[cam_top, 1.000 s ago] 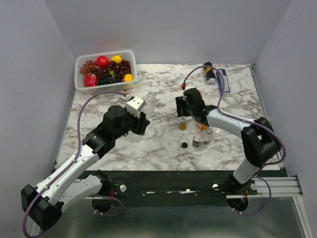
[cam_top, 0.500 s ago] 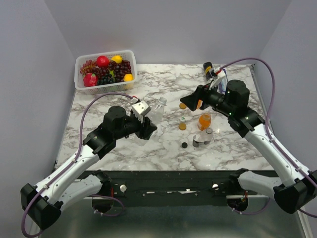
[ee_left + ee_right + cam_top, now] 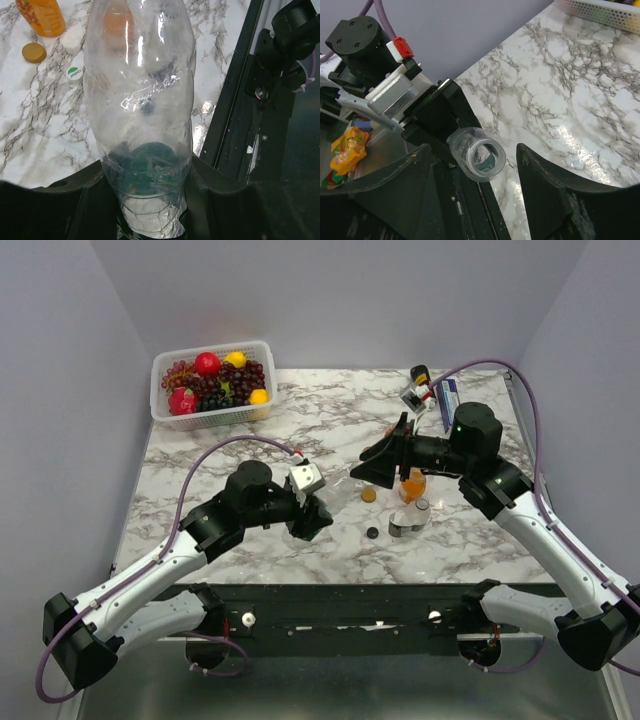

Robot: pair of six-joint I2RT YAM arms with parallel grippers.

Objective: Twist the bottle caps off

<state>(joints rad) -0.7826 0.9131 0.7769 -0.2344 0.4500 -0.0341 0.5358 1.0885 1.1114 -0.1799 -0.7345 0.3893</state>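
We are clamping our left gripper [image 3: 311, 513] around the base of a clear bottle [image 3: 338, 483], holding it tilted above the marble table [image 3: 250, 440]. Our right gripper [image 3: 379, 464] is standing spread, one finger on either side of the bottle's mouth, touching nothing. An orange cap [image 3: 369, 495] and a dark cap [image 3: 372, 533] are lying on the table.

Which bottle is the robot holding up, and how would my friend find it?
Find the fruit basket at the table's far left corner, then come to the middle, to the left end effector. It grips a clear bottle in the air, open mouth toward the right end effector. Other bottles, like the orange one, sit on the table.
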